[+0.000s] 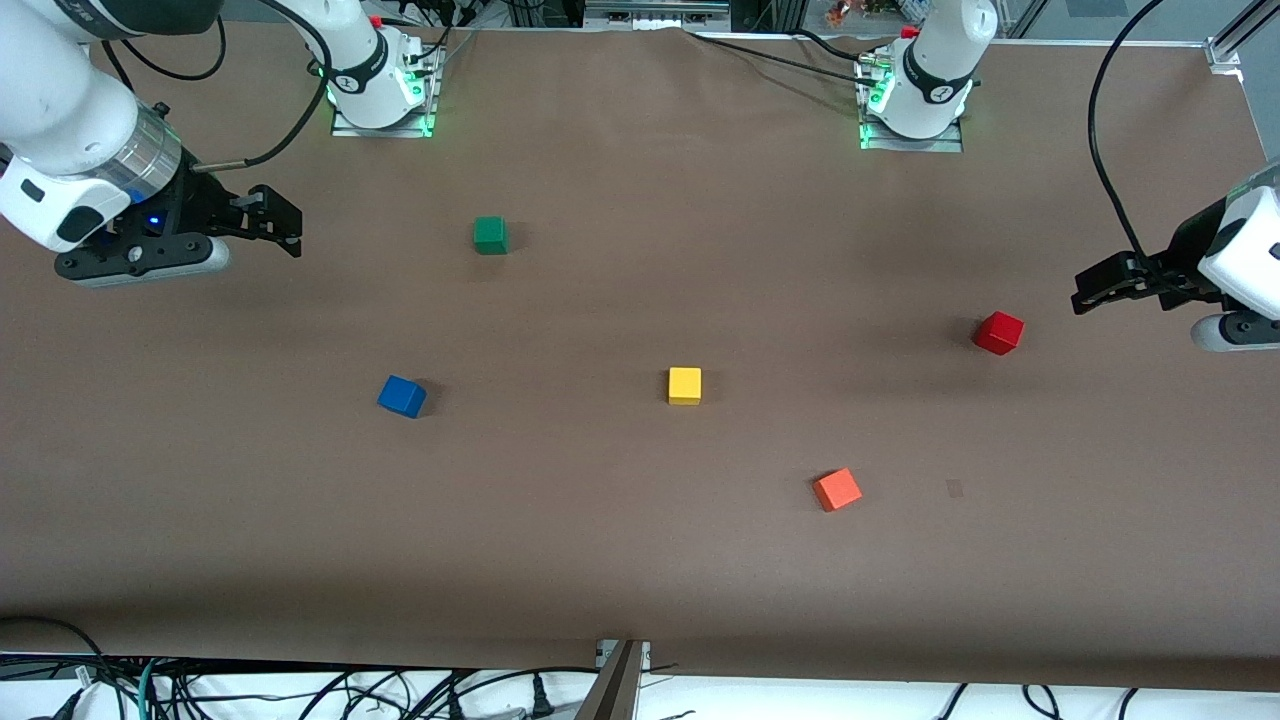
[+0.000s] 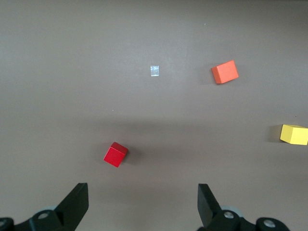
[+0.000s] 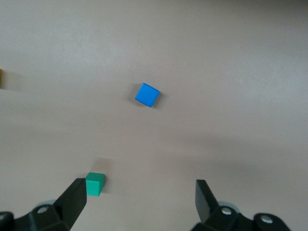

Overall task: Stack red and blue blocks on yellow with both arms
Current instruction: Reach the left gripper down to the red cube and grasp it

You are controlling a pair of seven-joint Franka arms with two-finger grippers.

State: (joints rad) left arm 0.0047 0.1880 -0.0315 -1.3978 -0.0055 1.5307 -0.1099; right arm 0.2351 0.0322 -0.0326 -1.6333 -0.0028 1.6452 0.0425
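Yellow cube [image 1: 685,385] is seen mid-surface, with nothing stacked yet. Red block [image 1: 999,332] lies near the released left tool [image 1: 1090,290], blue block [image 1: 402,396] toward the released right tool [image 1: 280,225]. A descent and grasp is judged next.

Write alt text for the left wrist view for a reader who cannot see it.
The open left gripper hangs over a brown table, holding nothing, with a red block lying just ahead of its fingers. Farther off lie an orange-red cube, a yellow block at the picture's edge, and a small pale square mark.
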